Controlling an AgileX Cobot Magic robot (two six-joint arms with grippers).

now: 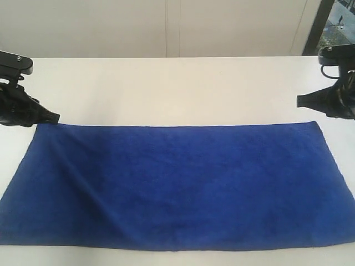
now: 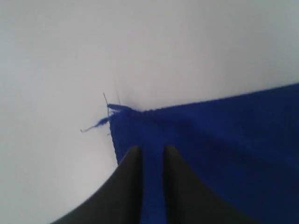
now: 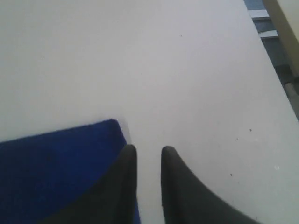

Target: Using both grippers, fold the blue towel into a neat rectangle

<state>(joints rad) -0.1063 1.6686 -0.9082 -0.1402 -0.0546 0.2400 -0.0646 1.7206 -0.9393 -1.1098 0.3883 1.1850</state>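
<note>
The blue towel (image 1: pixel 177 185) lies flat on the white table (image 1: pixel 166 88) as a long rectangle across the front. My left gripper (image 1: pixel 54 117) sits at its far left corner. In the left wrist view its jaws (image 2: pixel 150 148) stand slightly apart over the towel (image 2: pixel 224 140), and blue cloth shows in the gap. A loose thread (image 2: pixel 96 123) sticks out from that corner. My right gripper (image 1: pixel 299 101) hovers just beyond the far right corner. Its jaws (image 3: pixel 148 149) are parted over bare table, beside the towel's corner (image 3: pixel 56 163), with nothing between them.
A pale wall runs behind the table, with a dark window (image 1: pixel 338 22) at the upper right. In the right wrist view the table's edge (image 3: pixel 280 70) lies a little way beyond the right gripper.
</note>
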